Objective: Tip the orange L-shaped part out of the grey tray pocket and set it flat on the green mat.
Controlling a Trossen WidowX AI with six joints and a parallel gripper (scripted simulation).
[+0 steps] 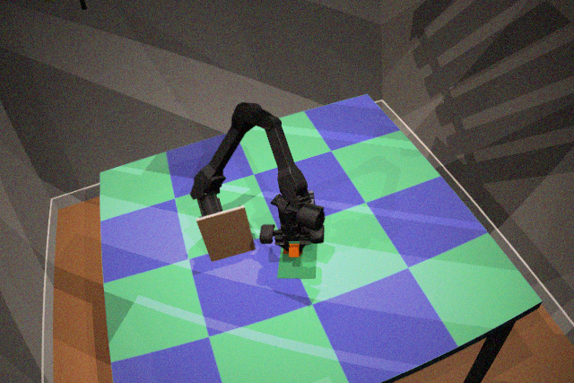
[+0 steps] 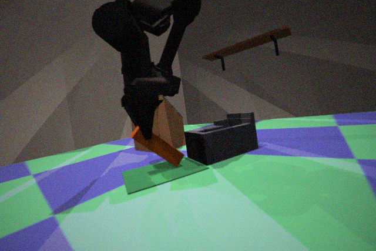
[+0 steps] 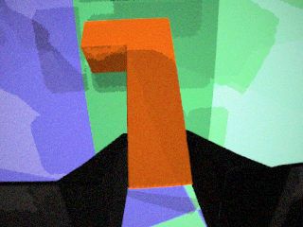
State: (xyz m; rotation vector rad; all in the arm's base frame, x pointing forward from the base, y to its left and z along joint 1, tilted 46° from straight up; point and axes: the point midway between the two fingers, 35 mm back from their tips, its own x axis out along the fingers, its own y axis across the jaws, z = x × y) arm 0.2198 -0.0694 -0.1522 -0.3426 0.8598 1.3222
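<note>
My gripper (image 2: 142,131) (image 3: 155,138) is shut on the straight end of the orange L-shaped part (image 1: 293,250) (image 2: 159,147) (image 3: 153,109). The part hangs tilted, its L-shaped end lowest, just over the dark green mat (image 1: 296,271) (image 2: 145,181) (image 3: 109,113); I cannot tell whether that end touches the mat. The grey tray (image 2: 221,143) with its empty pocket stands right of the mat in the exterior view; the arm hides it in the top view.
A brown box (image 1: 225,232) (image 2: 170,123) stands just behind and left of the mat, close to the arm. The table has a purple and green chequered top (image 1: 370,248). A wooden shelf (image 2: 248,43) hangs on the far wall.
</note>
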